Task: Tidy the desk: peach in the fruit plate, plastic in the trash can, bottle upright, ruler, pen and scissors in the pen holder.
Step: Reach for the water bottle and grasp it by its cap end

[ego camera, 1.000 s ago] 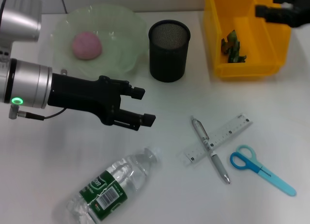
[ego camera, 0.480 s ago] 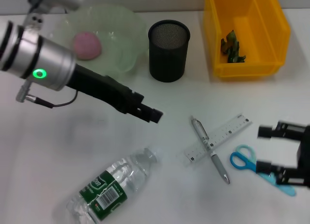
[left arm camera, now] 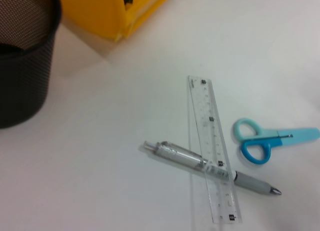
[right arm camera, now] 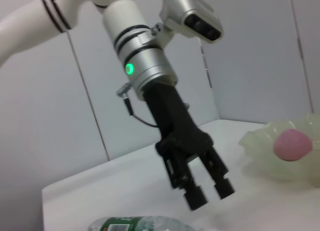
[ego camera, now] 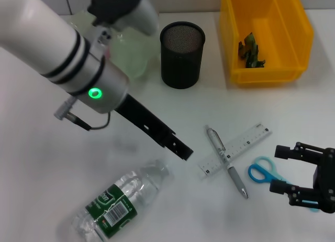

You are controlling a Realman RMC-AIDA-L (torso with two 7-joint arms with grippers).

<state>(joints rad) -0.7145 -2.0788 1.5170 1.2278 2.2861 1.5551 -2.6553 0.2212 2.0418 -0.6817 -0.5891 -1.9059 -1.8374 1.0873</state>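
Note:
The clear bottle (ego camera: 120, 200) with a green label lies on its side at the front left. My left gripper (ego camera: 180, 147) hangs open and empty just beyond its cap, seen head-on in the right wrist view (right arm camera: 210, 193). A silver pen (ego camera: 226, 162) lies crossed under the clear ruler (ego camera: 235, 149). My right gripper (ego camera: 280, 169) stands open over the blades of the blue scissors (ego camera: 261, 172). The black mesh pen holder (ego camera: 181, 53) stands at the back. Green plastic (ego camera: 251, 49) lies in the yellow trash can (ego camera: 267, 69). The pink peach (right arm camera: 292, 143) rests in the green fruit plate (right arm camera: 270, 151).
My left arm covers most of the fruit plate (ego camera: 131, 58) in the head view. The left wrist view looks down on the pen (left arm camera: 210, 166), ruler (left arm camera: 212, 151), scissors (left arm camera: 270, 143) and pen holder (left arm camera: 22, 61).
My left arm has swung right, its gripper moving down toward the pen and ruler. My right gripper came down from the trash can to the scissors.

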